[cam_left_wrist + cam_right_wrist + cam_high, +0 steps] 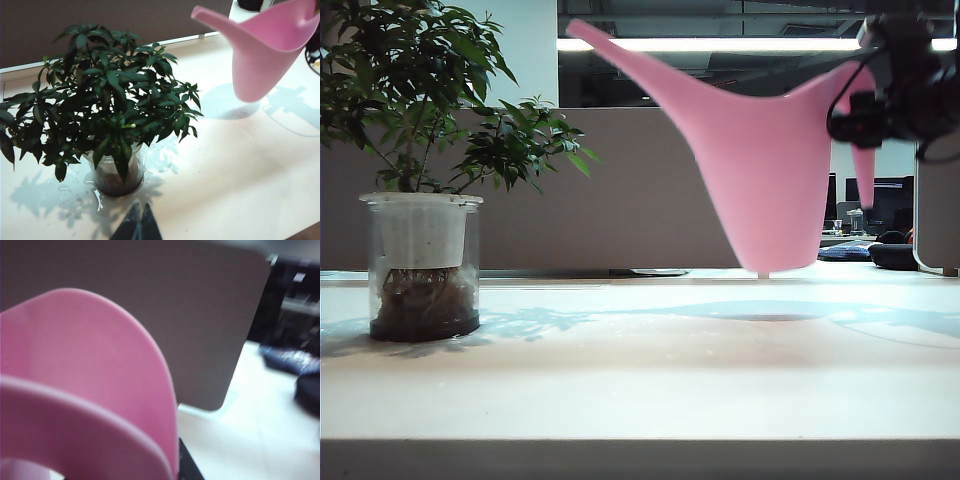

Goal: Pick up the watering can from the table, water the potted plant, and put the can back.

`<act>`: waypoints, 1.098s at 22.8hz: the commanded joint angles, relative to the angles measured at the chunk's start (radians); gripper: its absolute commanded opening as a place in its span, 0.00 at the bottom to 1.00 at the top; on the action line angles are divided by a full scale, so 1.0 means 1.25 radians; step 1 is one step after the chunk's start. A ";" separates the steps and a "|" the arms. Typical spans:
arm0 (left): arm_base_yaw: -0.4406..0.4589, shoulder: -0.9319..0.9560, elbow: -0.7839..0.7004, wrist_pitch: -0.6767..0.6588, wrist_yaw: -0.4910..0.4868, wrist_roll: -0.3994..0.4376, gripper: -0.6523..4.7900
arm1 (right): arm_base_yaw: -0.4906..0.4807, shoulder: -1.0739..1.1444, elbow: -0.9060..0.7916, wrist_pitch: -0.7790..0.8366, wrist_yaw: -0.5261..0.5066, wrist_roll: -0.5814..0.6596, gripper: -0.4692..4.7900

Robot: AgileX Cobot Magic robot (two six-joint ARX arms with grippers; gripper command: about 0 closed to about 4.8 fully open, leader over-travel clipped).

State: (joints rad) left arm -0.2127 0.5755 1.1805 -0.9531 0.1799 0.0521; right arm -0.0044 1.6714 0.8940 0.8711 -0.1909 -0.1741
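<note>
Pink plastic, the one can (760, 160) hangs just above the table (640, 360), held by its handle in the right gripper (880, 105), whose jaws are closed on it. Its spout points left toward the single plant (420, 150), well apart. The left gripper (136, 226), nearer the plant, looks closed and empty.
</note>
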 commanded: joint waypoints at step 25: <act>0.000 -0.007 0.001 0.016 0.031 0.000 0.11 | 0.211 -0.067 0.286 -0.190 0.136 -0.534 0.35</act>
State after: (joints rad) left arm -0.2127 0.5667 1.1805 -0.9497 0.2131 0.0521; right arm 0.2581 1.6001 1.2411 0.5770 -0.0265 -0.8211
